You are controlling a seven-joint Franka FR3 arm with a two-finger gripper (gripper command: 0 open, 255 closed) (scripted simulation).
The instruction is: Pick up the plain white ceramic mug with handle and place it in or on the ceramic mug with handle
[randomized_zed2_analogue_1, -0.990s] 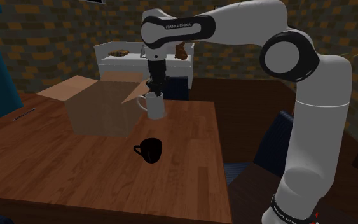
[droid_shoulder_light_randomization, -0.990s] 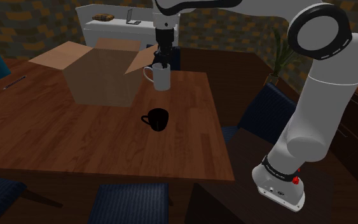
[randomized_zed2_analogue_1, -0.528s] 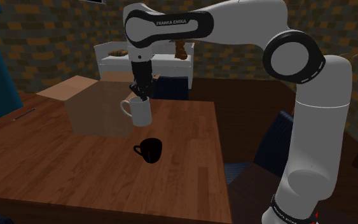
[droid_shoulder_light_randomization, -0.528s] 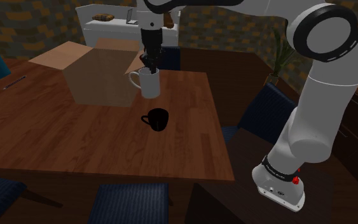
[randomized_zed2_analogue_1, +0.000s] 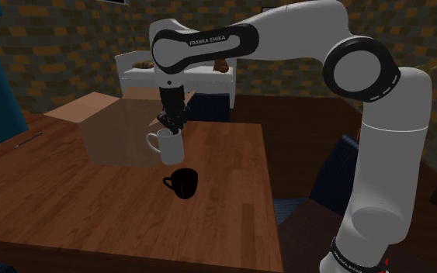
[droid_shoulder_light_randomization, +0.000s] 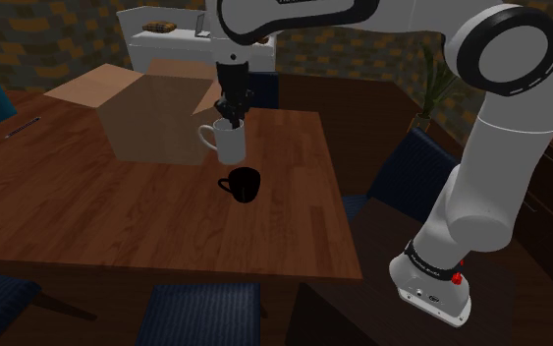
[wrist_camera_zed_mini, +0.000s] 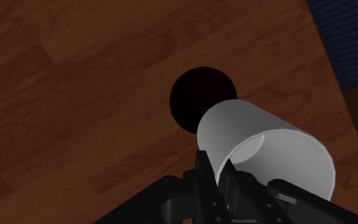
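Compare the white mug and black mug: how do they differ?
The white mug is pale and taller; the black mug is dark and squatter. The white mug hangs above the table, its rim clasped by the hand; the black mug stands free on the table. Both have handles.

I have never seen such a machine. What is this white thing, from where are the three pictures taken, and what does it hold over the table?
It is a robot arm, white with dark joints, ending in a black two-finger gripper. One picture looks down from beside its stand, the second from elsewhere in the room, the third from a camera on the gripper. On the wooden table stand an open cardboard box and a black mug. The gripper is shut on the rim of a white mug, held in the air close to the black one.
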